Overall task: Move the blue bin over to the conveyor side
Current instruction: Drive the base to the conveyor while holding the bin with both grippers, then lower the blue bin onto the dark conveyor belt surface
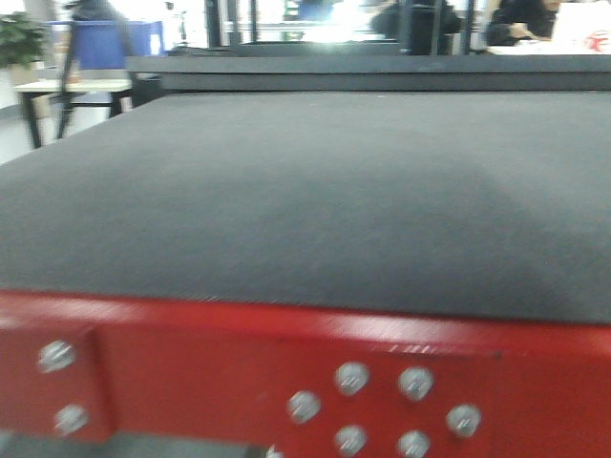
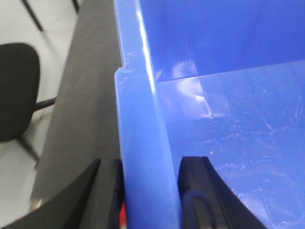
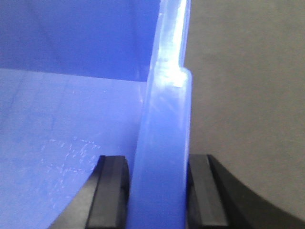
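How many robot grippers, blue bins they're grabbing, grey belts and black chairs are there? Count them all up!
Grippers: 2, the left gripper and the right gripper
Blue bin being grabbed: 1
Grey belt: 1
Black chair: 1
Total: 5

1. Conveyor belt [image 1: 305, 191] across the middle of the front view, with edge strip [image 1: 286, 348] along its near side and bolts [image 1: 382, 405] in the strip.
2. Table [image 1: 72, 86] far left, behind the belt.
3. Left gripper [image 2: 150, 167] astride the left wall of the bin [image 2: 228, 119], one finger inside, one outside; belt left of that wall, chair [image 2: 16, 90] farther left.
4. Right gripper [image 3: 159, 164] astride the right wall; belt to its right.
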`<state>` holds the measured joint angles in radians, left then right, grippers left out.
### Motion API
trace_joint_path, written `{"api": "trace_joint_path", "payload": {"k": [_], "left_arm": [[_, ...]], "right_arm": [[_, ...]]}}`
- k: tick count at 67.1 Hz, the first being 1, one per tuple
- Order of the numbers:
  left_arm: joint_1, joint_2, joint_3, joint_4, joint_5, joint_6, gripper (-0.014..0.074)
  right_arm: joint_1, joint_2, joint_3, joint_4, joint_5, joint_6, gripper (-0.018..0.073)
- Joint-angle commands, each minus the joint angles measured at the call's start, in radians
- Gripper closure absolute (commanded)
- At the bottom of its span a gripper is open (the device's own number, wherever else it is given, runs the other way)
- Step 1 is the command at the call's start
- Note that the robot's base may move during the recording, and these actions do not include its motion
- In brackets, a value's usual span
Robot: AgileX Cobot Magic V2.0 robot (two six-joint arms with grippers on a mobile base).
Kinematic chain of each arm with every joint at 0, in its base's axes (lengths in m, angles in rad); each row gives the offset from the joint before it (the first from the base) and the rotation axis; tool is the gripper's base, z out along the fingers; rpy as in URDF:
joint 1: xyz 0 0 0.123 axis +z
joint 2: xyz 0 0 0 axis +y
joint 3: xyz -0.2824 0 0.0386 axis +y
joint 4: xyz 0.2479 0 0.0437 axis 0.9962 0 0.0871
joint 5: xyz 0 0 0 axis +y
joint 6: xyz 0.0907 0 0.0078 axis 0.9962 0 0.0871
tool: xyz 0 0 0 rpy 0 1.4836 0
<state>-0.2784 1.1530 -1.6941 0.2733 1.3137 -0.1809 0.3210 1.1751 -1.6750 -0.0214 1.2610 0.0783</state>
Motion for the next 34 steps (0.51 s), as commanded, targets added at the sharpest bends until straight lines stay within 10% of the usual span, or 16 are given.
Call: {"api": "trace_joint_path", "payload": {"k": [1, 34], "left_arm": [[-0.006, -0.014, -0.022, 0.031, -0.093, 0.015, 0.0614], [-0.006, -0.014, -0.022, 0.033, -0.093, 0.015, 0.0614]], "right_arm": [[0.001, -0.018, -0.02, -0.003, -0.102, -0.022, 0.0636], [0.001, -0.018, -0.02, -0.003, -0.102, -0.022, 0.0636]]}}
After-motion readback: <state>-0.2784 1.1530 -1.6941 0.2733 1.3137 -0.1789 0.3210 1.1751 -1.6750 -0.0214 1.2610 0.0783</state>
